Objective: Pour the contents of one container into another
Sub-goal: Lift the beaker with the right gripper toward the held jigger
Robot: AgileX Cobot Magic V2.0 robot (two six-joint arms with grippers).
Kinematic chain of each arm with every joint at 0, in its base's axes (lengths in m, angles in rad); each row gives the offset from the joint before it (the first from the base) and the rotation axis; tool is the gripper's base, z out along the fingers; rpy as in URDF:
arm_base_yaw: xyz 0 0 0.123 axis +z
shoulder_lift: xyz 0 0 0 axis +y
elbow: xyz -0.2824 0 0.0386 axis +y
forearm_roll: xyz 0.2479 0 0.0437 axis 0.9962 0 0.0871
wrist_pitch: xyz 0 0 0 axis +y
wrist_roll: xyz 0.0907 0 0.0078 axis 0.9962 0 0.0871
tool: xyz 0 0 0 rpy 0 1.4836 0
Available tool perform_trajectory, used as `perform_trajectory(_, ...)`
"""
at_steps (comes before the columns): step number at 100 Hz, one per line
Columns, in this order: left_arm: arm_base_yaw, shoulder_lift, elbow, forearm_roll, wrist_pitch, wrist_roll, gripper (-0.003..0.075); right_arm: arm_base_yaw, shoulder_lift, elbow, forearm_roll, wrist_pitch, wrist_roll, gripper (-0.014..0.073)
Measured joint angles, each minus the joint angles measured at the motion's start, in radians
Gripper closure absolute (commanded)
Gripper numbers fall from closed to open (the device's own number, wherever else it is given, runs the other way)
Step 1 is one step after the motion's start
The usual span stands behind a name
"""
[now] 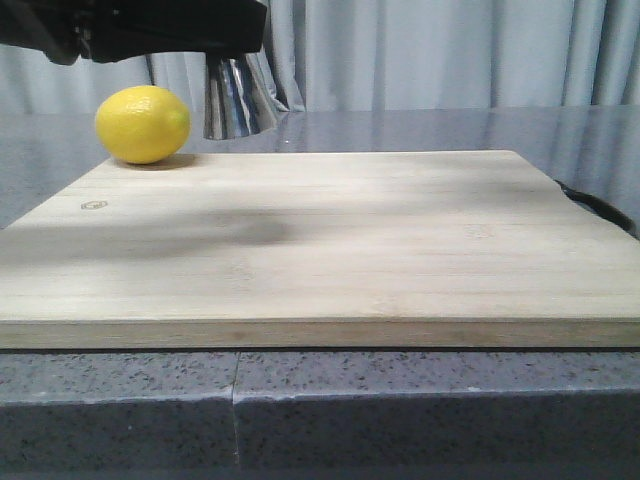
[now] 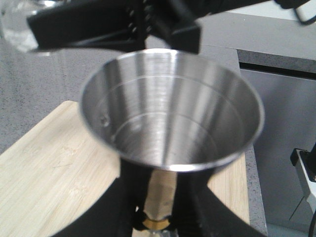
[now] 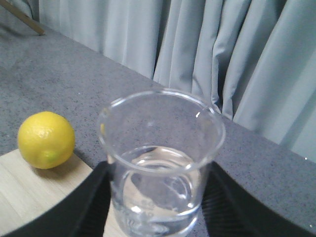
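Step in hand, as I judge it: bring the beaker's lip over the jigger's mouth & tip slowly. To do it well: keep the jigger level & steady, lip just inside its rim before tilting, thin stream since the cup is small; stop short of the brim.

Left end effector (image 2: 155,217): clenched on the tall shiny steel hourglass jigger (image 2: 170,111) w/ a brass-coloured waist band, fingers at the waist, cup upright, mouth facing up. Inside looks empty or nearly so; can't tell for sure. In the front view the jigger hangs lifted above the pale wooden cutting board (image 1: 330,250), beside the yellow lemon (image 1: 143,124), which rests on the board's far left corner. Board sits on the grey speckled surface (image 1: 420,405).

Right end effector (image 3: 158,207): grasping the small clear glass beaker (image 3: 160,163), a finger on each side, low on the wall. Beaker upright, roughly a third full of clear liquid. The left wrist view shows it near the jigger's rim, not over it.
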Motion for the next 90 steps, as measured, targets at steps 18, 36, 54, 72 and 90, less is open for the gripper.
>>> perform_trajectory(18,0.0,0.0,0.0,0.017,0.0,-0.038,0.0739,0.039,-0.06,0.0,-0.046,0.074,0.0,0.0368)
perform_trajectory(36,0.0,0.0,0.0,0.063,0.0,-0.085,0.0739,0.077,-0.083,0.0,-0.103,0.097,0.0,0.0368)
perform_trajectory(54,0.0,0.0,0.0,0.108,0.002,-0.116,0.0739,0.118,-0.083,0.0,-0.172,0.102,0.0,0.0368)
perform_trajectory(72,0.0,0.0,0.0,0.125,0.003,-0.124,0.0739,0.153,-0.083,0.0,-0.259,0.102,0.0,0.0368)
perform_trajectory(90,0.0,0.0,0.0,0.147,0.006,-0.145,0.0739,0.168,-0.083,0.0,-0.334,0.102,0.0,0.0368)
